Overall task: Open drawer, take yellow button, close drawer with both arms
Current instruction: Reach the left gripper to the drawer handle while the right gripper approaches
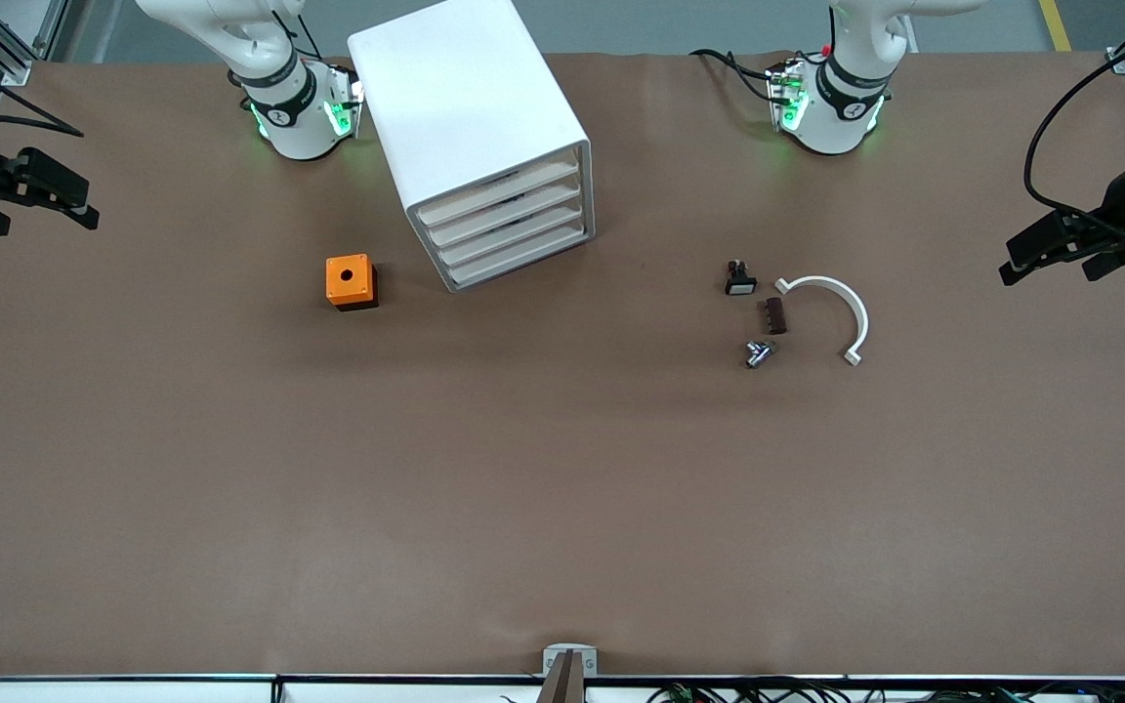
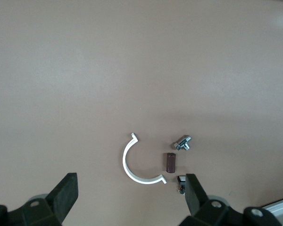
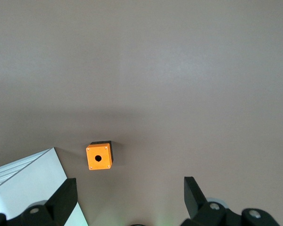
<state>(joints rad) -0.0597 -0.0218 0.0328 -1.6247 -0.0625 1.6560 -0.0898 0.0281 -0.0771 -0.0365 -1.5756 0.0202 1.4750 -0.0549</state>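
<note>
Your wide shallow white plastic drawer [image 1: 496,192], the highest of four in the white rounded box cabinet [image 1: 470,107], sits flush and shut — the cabinet stands between the two arm bases, closer to the right arm's. No orange-capped button shows anywhere. Your right gripper [image 1: 40,200] hangs spread wide over the right arm's end of the table, well apart from the cabinet; the orange cube with a hole [image 1: 351,281] lies between them, just beside the cabinet. Your left gripper [image 1: 1061,254] hangs equally wide over the left arm's end, with the white plastic half-ring [image 1: 841,310], small brown block [image 1: 774,315], metal fitting [image 1: 759,353] and small black piece with a white face [image 1: 739,279] clustered toward the cabinet from it.
</note>
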